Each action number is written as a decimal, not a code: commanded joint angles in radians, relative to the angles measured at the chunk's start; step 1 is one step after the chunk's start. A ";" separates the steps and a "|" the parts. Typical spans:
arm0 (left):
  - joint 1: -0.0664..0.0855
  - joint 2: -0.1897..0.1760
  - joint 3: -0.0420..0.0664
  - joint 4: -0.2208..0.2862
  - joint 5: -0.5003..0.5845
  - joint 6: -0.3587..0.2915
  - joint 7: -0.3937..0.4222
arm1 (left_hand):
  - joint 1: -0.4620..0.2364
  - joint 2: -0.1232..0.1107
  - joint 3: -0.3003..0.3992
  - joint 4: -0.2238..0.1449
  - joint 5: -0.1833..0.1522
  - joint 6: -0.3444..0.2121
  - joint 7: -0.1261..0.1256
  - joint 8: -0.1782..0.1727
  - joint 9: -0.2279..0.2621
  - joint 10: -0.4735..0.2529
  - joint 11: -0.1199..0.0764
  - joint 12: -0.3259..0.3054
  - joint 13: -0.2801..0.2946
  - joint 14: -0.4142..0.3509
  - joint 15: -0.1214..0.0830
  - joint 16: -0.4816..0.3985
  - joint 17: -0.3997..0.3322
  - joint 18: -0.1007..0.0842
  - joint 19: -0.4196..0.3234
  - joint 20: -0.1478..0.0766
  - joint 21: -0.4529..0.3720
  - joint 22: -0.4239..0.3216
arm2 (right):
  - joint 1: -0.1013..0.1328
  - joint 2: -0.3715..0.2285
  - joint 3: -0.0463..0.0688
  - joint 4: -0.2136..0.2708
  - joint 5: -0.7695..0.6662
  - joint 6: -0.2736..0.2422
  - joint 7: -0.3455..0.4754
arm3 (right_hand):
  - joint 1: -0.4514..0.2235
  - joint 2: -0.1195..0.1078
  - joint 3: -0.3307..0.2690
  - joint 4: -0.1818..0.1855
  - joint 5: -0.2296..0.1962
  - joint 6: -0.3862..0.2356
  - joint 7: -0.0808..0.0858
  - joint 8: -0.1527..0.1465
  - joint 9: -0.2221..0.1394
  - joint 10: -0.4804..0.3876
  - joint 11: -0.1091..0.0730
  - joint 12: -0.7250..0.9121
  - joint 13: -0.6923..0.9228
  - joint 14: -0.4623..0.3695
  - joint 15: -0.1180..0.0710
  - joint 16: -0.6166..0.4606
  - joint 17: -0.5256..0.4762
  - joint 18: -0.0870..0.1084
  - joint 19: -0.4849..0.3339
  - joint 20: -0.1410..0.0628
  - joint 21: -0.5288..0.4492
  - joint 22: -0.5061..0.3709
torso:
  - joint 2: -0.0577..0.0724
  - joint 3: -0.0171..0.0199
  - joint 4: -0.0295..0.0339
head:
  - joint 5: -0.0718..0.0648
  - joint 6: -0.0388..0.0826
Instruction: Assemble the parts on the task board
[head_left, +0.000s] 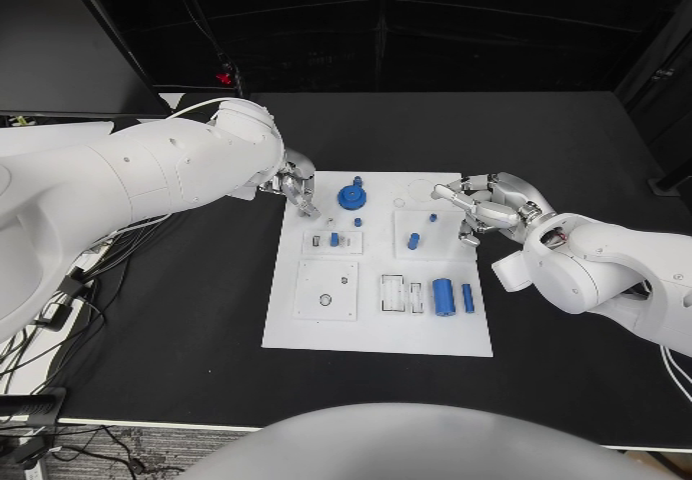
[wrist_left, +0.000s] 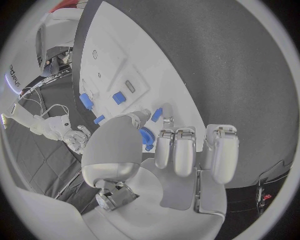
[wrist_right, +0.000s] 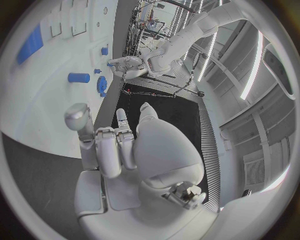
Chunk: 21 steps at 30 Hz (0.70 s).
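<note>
**Assembly partly under way: some blue parts seated, others still lying loose**

A white task board (head_left: 378, 335) lies in the middle of a black table (head_left: 577, 140), seen from above. All places below are given relative to this board.

At the board's far edge, left of centre, a round blue gear-like part (head_left: 352, 196) stands with a peg rising from it; it looks seated in place. Just nearer than it, a small blue piece (head_left: 335, 239) sits in a small square plate on the board's left half, and a short blue cylinder (head_left: 414, 240) rests on a square plate on the right half. Whether either is fully pressed home is too small to tell. Near the board's near right corner, a large blue cylinder (head_left: 444, 297) and a thin blue pin (head_left: 467, 298) lie flat side by side, seemingly not yet assembled. Beside them are empty rectangular slots, and a square plate with a small hole on the near left also appears unfilled.

The left hand (head_left: 294, 184) hovers at the board's far left corner, just beside the gear-like part; its fingers are partly curled and hold a small blue piece between thumb and fingertip. The right hand (head_left: 489, 208) hovers over the board's far right edge, fingers loosely spread, holding nothing.

As a judgement, roughly half the work remains: the two lying parts, at least, still need placing.
</note>
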 joint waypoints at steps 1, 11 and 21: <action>0.000 0.001 0.000 -0.002 -0.012 -0.008 0.005 | 0.010 0.003 0.002 -0.004 -0.002 -0.007 0.000 0.002 0.003 0.104 0.006 -0.001 0.263 0.103 0.006 0.001 0.264 -0.007 0.104 -0.007 0.003 0.263 | 0.001 0.001 0.000 0.001 -0.002 0.006 0.003 | 0.010 0.003 -0.006 0.001 0.002 -0.008 -0.001 0.007 -0.001 0.110 0.001 -0.006 0.114 0.056 0.000 -0.001 0.179 0.006 -0.006 0.000 -0.003 0.001 | 0.000 0.0004 0.0009 | -0.002 -0.001; -0.001 0.002 0.000 -0.002 -0.012 0.002 0.014 | 0.035 0.041 0.026 -0.006 -0.002 -0.011 -0.004 0.013 0.018 0.104 0.003 -0.001 0.263 0.103 0.004 0.001 0.264 -0.007 0.104 -0.008 0.003 0.263 | 0.001 0.001 0.000 0.001 -0.002 0.006 0.003 | 0.010 0.003 -0.006 0.001 0.002 -0.008 -0.001 0.007 -0.001 0.110 0.001 -0.006 0.114 0.056 0.000 -0.001 0.179 0.006 -0.006 0.000 -0.003 0.001 | 0.000 0.0005 0.0004 | -0.002 0.000; -0.002 0.002 0.000 -0.001 -0.012 0.005 0.029 | 0.081 0.064 0.056 -0.011 0.000 -0.002 -0.010 0.016 0.030 0.104 -0.003 -0.001 0.263 0.103 0.000 0.001 0.264 -0.007 0.104 -0.007 0.003 0.263 | 0.001 0.001 0.000 0.000 -0.002 0.006 0.003 | 0.010 0.003 -0.006 0.001 0.002 -0.008 -0.001 0.007 -0.001 0.110 0.001 -0.006 0.114 0.056 0.000 -0.001 0.179 0.006 -0.006 0.000 -0.003 0.001 | 0.000 0.0001 0.0005 | -0.004 0.001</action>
